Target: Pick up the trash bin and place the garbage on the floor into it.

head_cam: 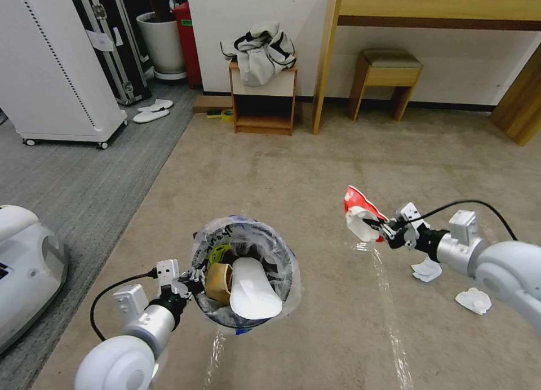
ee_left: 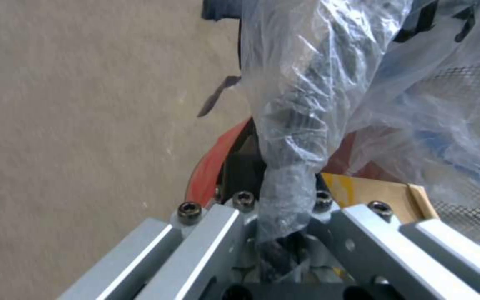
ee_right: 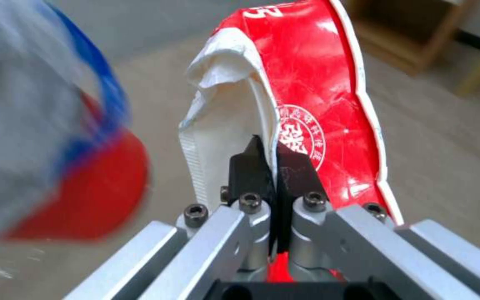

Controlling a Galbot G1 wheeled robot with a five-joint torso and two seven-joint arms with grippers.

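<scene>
A: Where is the trash bin (head_cam: 246,271) held?

B: It is gripped at its left rim by the left gripper (head_cam: 189,280), low in the head view. In the left wrist view the jaws are seen clenched on the rim with a twist of the clear liner bag (ee_left: 301,125) caught between them. A brown paper bag (head_cam: 218,282) and a flat white oval piece (head_cam: 252,291) are already seen inside.

A: And the right gripper (head_cam: 376,226)?

B: It is clamped on the crushed red-and-white wrapper (head_cam: 360,212), which is held clear of the floor (head_cam: 338,153), to the right of the bin and a little farther from the robot.

A: What relation does the drop turn on?

B: The bin's mouth lies to the left of the wrapper, with a stretch of carpet between them. The wrapper's long axis runs on past the fingertips, pointing toward the bin side. The right arm is judged to need a carry leftward until the wrapper stands over the opening, not the rim.

A: What is left on the floor?

B: Two crumpled white tissues (head_cam: 426,270) (head_cam: 473,300) are seen near the right arm, one partly covered by the wrist.

A: What cannot be made out?

B: How deep the bin is filled cannot be told. In the right wrist view the bin (ee_right: 56,137) is blurred, so its rim cannot be traced there. The wrapper's lower edge is hidden behind the jaws.
</scene>
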